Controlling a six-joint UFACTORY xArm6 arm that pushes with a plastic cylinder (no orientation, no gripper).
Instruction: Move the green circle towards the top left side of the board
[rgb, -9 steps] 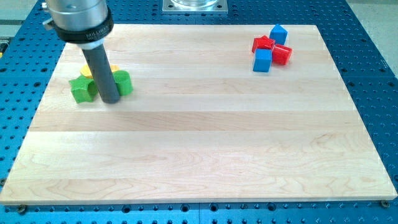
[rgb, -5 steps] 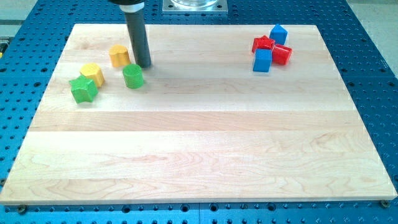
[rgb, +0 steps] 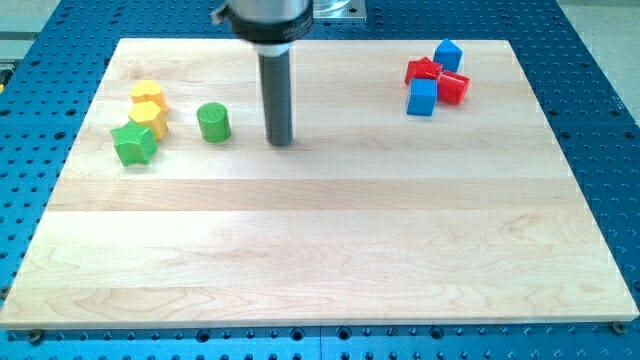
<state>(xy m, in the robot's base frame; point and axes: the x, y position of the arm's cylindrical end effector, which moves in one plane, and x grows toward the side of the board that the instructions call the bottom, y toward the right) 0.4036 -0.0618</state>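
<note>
The green circle (rgb: 213, 122) is seen on the table (rgb: 320, 250) in the upper left part, apart from the other blocks. My tip (rgb: 281, 141) rests on the wood just to its right, not touching it. No end effector is fitted, only the rod, so nothing is gripped. Left of the circle, a green star (rgb: 134, 144) touches a yellow block (rgb: 149, 118), with another yellow block (rgb: 146, 95) just above. At upper right, a blue cube, a blue triangle, a red star (rgb: 424, 70) and a red cylinder (rgb: 453, 86) are clustered.
</note>
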